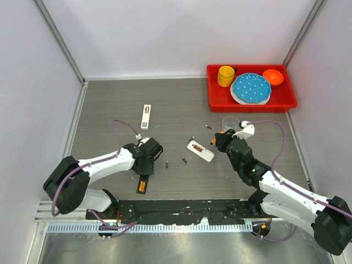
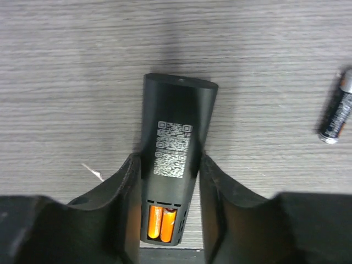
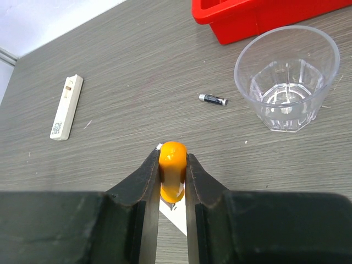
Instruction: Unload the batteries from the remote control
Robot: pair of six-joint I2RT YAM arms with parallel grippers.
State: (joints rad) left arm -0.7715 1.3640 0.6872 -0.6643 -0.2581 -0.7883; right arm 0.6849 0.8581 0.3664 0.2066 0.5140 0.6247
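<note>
A black remote control lies back-up on the table, with a code sticker on it and its compartment uncovered. Two orange batteries sit side by side in that compartment. My left gripper straddles the remote with both fingers pressed against its sides. In the top view the same remote lies just in front of the left gripper. My right gripper is shut on the orange handle of a screwdriver, point down over a white opened remote.
Loose dark batteries lie about mid-table, one right of the black remote. A clear cup stands near the right gripper. Another white remote lies farther back. A red tray holds dishes at back right.
</note>
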